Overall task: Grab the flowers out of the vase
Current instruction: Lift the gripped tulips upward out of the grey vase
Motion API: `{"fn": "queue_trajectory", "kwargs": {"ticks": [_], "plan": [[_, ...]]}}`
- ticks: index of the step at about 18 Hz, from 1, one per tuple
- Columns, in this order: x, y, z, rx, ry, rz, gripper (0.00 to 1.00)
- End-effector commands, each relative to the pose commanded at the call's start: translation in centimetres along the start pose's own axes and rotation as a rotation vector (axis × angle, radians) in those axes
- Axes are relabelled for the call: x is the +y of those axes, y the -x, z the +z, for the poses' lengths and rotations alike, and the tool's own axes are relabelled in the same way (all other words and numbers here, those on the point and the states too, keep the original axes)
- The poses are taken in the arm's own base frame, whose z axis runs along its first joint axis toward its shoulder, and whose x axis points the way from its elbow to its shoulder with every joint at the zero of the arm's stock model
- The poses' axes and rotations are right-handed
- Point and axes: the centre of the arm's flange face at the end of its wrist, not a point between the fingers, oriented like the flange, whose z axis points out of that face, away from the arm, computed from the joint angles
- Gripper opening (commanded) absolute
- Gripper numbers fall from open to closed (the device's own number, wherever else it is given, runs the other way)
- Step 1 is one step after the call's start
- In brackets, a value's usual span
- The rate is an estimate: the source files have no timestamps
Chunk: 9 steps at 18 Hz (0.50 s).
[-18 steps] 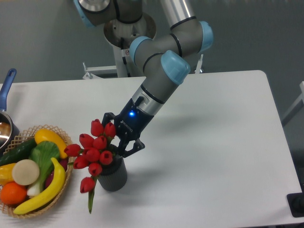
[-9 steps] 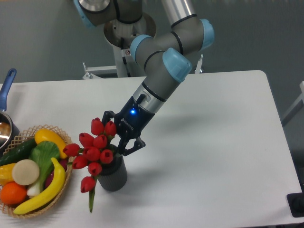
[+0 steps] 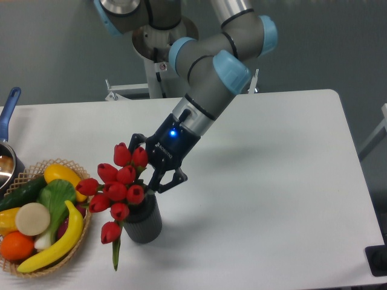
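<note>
Hand (image 3: pixel 148 169): my view shows it clenched on the flowers (image 3: pixel 118 187) at the stems behind the buds, bunch leaning away from it, stems apparently in the vase (image 3: pixel 144 222) just below. Risk, by my judgement: stems snagging the rim could tip the vase; the wicker basket (image 3: pixel 75 244) beyond the buds might get brushed.

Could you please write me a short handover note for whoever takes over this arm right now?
Gripper: at the back of the flowers, fingers around the bunch near the vase mouth; whether it is clamped cannot be told.
Flowers: stems in the dark grey vase, buds leaning towards the wicker basket.
Vase: upright on the table, beside the basket.
Done: gripper positioned at the bunch.
Left: confirm the grip and lift the flowers clear of the vase.
</note>
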Motion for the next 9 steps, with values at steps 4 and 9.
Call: {"fn": "queue_trajectory", "kwargs": {"ticks": [4,9], "plan": [[-1.0,-0.1,-1.0,0.001,-0.034,-0.001,0.40],[-3.4,-0.5,-3.0,-0.009,-0.082,-0.009,0.34]]}}
